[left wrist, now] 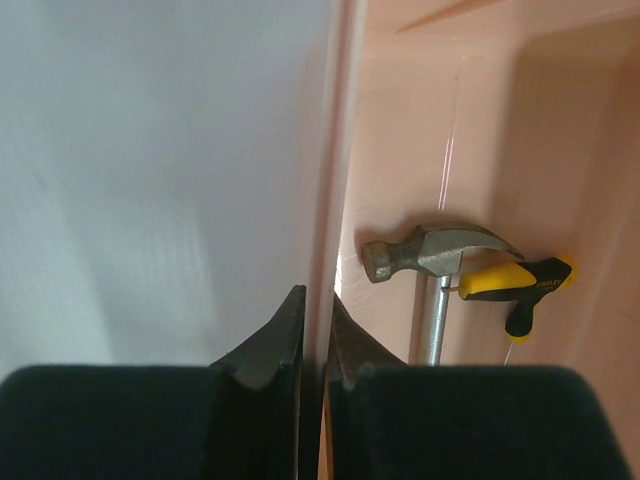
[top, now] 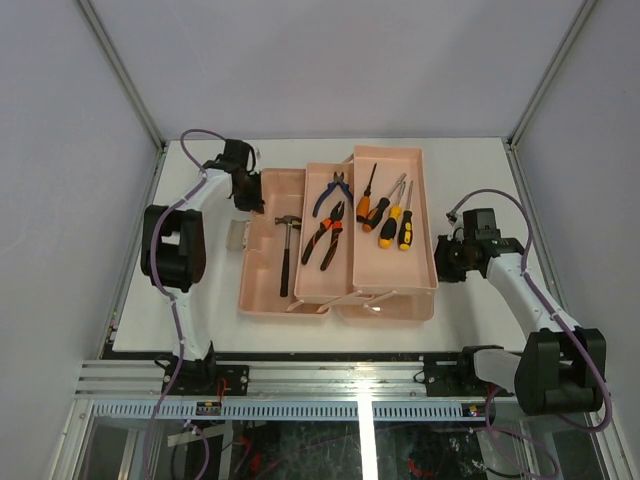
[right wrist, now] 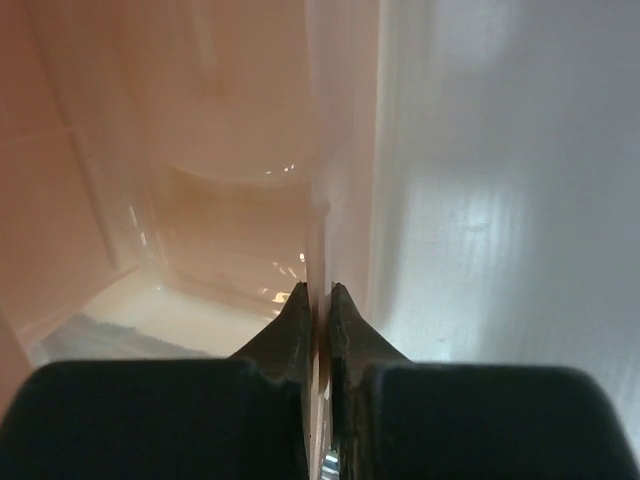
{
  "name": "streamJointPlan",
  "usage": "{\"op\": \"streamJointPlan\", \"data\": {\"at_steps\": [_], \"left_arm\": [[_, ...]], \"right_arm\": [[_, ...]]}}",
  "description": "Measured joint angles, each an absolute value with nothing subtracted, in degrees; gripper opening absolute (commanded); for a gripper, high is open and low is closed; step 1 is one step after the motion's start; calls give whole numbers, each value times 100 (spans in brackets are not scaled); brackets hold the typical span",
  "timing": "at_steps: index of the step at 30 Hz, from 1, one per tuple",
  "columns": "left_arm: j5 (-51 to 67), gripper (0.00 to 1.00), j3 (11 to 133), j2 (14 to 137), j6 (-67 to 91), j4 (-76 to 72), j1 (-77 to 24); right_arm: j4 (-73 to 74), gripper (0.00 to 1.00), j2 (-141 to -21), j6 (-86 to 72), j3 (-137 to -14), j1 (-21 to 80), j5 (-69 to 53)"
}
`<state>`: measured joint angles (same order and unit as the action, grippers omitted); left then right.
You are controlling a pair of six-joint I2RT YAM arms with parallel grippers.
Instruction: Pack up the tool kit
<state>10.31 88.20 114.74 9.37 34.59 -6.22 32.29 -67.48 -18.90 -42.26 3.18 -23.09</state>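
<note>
Left jaws clamp left wall of salmon-pink translucent plastic toolbox (top: 260,285); right jaws clamp its right wall; likely to shift the open box.

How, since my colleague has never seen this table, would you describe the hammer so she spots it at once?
Find the open pink toolbox in the middle of the white table. Its left-hand section holds the hammer, head at the far end. Unlike the pliers and screwdrivers to its right, it has a steel head and no bright colour.
</note>
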Motion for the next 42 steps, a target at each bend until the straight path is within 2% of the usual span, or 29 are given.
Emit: {"op": "streamJointPlan", "data": {"at_steps": [4,6,7,9,12,13,22,33,42], "left_arm": [[1002,10,8982,11572,1114,3476,-902],[978,22,9144,11660,1186,3470,-1074],[980,29,9218,11690,1227,3470,-1146],[1000,50,9349,11719,1343,3454,-1280],[1094,91,9518,11721,1479,3444,-1435],[1142,99,9581,11721,1533,3437,-1483],[1483,100,9896,11690,1981,3411,-1485],[2053,100,9476,11052,2383,3020,-882],[2058,100,9032,11039,2480,2958,-823]], "right_arm": [[3752,0,-6858,-1688,-4707,331,-1632],[4086,0,-6908,-1559,-5041,325,-1243],[4202,0,-6923,-1511,-5168,318,-1103],[4464,0,-6976,-1387,-5505,296,-749],[4755,0,-7107,-1212,-6071,294,-375],[4856,0,-7177,-1140,-6305,296,-270],[5343,0,-7808,-478,-8009,307,298],[5509,0,-7948,-357,-8333,635,626],[5813,0,-7948,-403,-8884,1111,952]]}}
